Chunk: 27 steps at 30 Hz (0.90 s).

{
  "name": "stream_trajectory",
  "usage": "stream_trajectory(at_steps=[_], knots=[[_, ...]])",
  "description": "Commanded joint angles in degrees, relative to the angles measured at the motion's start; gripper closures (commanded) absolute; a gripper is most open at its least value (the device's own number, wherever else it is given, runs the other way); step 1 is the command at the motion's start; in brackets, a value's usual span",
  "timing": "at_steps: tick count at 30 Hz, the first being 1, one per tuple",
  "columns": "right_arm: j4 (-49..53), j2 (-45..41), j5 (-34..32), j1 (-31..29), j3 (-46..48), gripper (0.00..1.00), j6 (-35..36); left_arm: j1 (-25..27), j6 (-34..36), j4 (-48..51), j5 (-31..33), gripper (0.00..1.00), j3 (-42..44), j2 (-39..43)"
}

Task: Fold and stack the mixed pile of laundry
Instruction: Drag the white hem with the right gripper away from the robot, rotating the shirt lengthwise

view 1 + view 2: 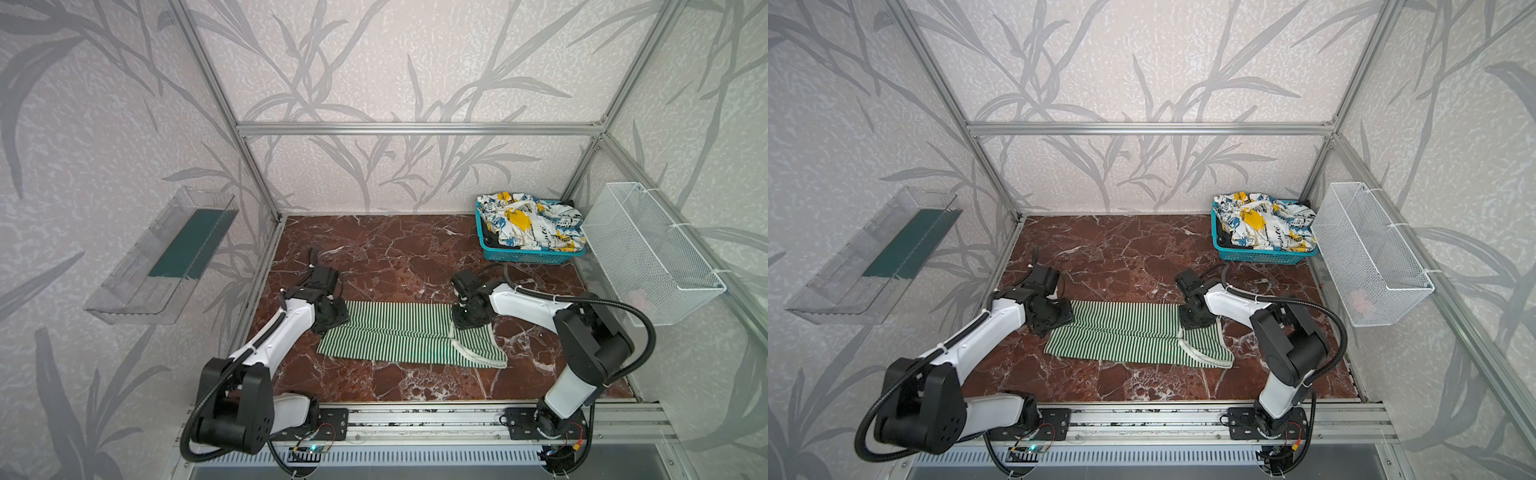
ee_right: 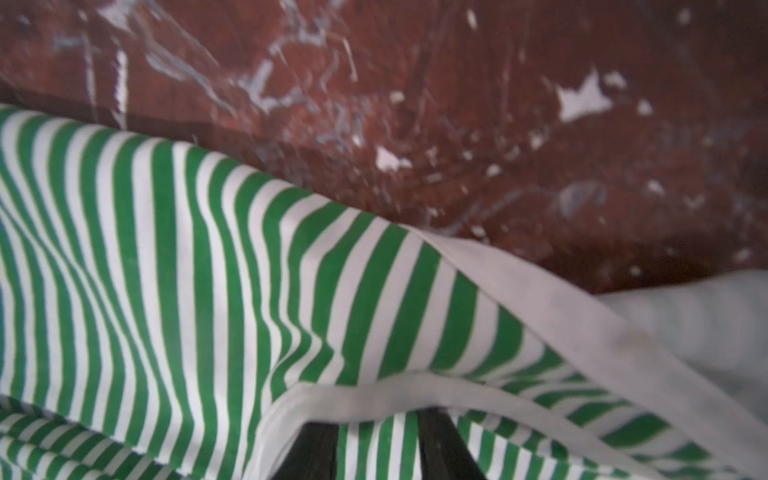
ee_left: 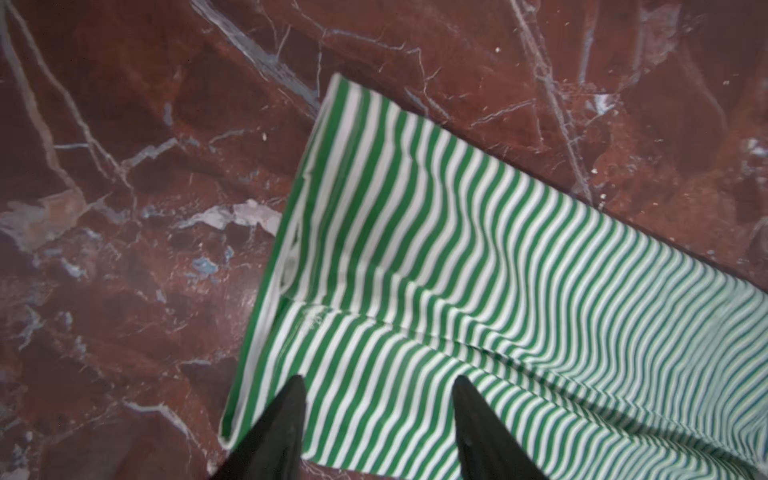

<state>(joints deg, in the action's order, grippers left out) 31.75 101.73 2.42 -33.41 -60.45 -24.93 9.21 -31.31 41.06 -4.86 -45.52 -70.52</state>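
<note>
On a red-brown marble tabletop [image 1: 374, 249], a green-and-white striped garment [image 1: 399, 332] is laid flat at lower centre of both top views; a printed garment [image 1: 528, 224] is heaped in a teal basket [image 1: 523, 255] right of centre. The left fingers [image 3: 278, 428] are held released above one end, while whether the right fingers [image 2: 320, 449] grip the white-trimmed end cannot be told.

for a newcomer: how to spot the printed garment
On the reddish marble tabletop, find the teal plastic lattice basket in the far right corner. The crumpled white cloth with blue, yellow and black print fills it; the green striped cloth lies flat.
</note>
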Motion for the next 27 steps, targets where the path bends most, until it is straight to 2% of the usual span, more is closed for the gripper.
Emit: stream_trajectory(at_steps=[1, 5, 7, 10, 11, 15, 22, 27], knots=[[1.86, 10.39, 3.11, 0.13, -8.25, 0.68, 4.0, -0.13, -1.57, 2.59, -0.37, 0.36, 0.34, 5.89], [8.09, 23.52, 6.28, 0.44, -29.43, 0.69, 10.33, -0.16, -1.63, 3.3, 0.02, 0.31, 0.67, 11.04], [11.04, 30.05, 6.72, 0.73, -42.92, 0.68, 14.17, -0.16, -1.71, 3.63, 0.24, 0.29, 0.4, 12.78], [15.96, 34.36, 3.97, 0.54, -58.6, 0.68, 18.48, -0.34, -1.44, 3.68, -0.56, 0.29, -0.05, 13.31], [16.33, 33.33, 2.75, 0.05, -60.36, 0.66, 18.84, -0.42, -1.37, 3.82, -0.75, 0.29, -0.25, 13.18], [9.19, 21.43, -0.36, -2.61, -51.74, 0.56, 18.5, -1.07, -0.67, 3.28, -0.84, 0.28, -1.3, 11.72], [-0.48, 3.77, 6.01, -4.55, -22.99, 0.51, 4.71, -4.58, 2.48, 3.89, -2.76, 0.28, -6.42, 8.05], [-13.37, -2.56, 9.44, -5.26, -5.21, 0.41, -3.34, -7.39, 5.23, 5.88, -3.94, 0.28, -9.27, 7.77]])
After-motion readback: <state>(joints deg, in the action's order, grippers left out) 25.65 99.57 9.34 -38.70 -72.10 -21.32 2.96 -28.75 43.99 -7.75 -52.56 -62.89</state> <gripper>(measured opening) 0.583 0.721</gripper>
